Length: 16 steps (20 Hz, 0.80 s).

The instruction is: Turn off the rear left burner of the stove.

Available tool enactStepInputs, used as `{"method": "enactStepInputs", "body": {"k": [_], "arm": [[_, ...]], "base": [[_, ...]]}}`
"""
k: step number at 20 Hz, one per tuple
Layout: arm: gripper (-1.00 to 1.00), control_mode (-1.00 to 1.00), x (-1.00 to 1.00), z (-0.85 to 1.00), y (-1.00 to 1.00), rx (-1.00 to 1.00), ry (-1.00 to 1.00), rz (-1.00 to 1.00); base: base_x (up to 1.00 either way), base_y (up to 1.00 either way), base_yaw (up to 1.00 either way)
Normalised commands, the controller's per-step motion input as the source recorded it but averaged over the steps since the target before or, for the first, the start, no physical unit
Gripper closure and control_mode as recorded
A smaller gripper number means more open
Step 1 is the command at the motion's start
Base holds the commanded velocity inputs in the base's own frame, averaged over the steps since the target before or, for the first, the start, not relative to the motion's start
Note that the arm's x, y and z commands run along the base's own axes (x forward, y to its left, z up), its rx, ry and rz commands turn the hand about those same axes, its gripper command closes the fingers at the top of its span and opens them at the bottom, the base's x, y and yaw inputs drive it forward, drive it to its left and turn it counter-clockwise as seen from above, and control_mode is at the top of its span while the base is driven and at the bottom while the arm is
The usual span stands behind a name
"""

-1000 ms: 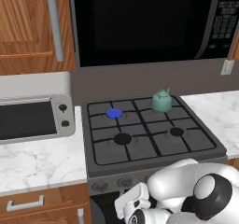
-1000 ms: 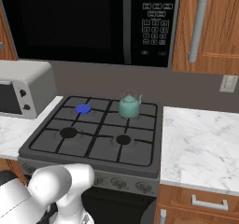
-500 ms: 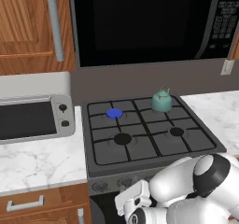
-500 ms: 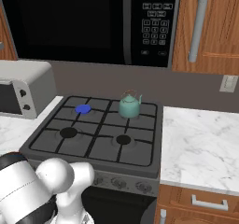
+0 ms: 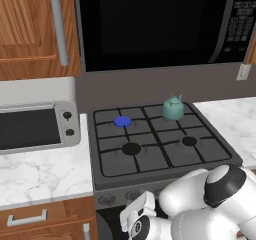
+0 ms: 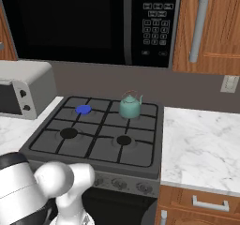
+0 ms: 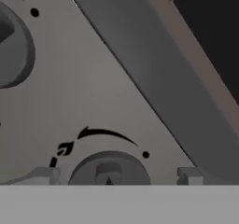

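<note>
my hand (image 7: 109,176) is spread around a round grey stove knob (image 7: 109,166), flat bright blue rear left burner (image 5: 122,121) apparently on; next i pinch and twist

Your tool (image 7: 109,176) sits right up against the stove (image 5: 165,171) front panel, a knob (image 7: 109,168) between its fingertips with slim gaps either side. Another knob (image 7: 11,45) stands well apart. Up top, only the teal kettle (image 5: 173,108) blocks the grates; the toaster oven (image 5: 35,126) crowds the left worktop (image 5: 40,171).

wall: grey backsplash (image 6: 93,81) | cabinets: wood (image 5: 30,29) (long steel handles) | counters: white marble (image 6: 197,144)
</note>
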Motion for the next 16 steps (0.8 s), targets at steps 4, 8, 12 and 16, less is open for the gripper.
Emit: {"method": "enactStepInputs", "body": {"k": [4,8,12,16], "arm": [[-1.0,-1.0,0.38,0.0,-0.21,0.0,0.14,0.0],[-1.0,-1.0,0.22,0.0,-0.31,0.0,0.05,0.01],[-1.0,-1.0,0.34,0.0,-0.32,0.0,0.0,0.0],[-1.0,-1.0,0.26,0.0,-0.4,0.0,0.0,0.02]], "base": [[0.0,0.0,0.0],[0.0,0.0,0.0],[0.0,0.0,0.0],[0.0,0.0,0.0]]}}
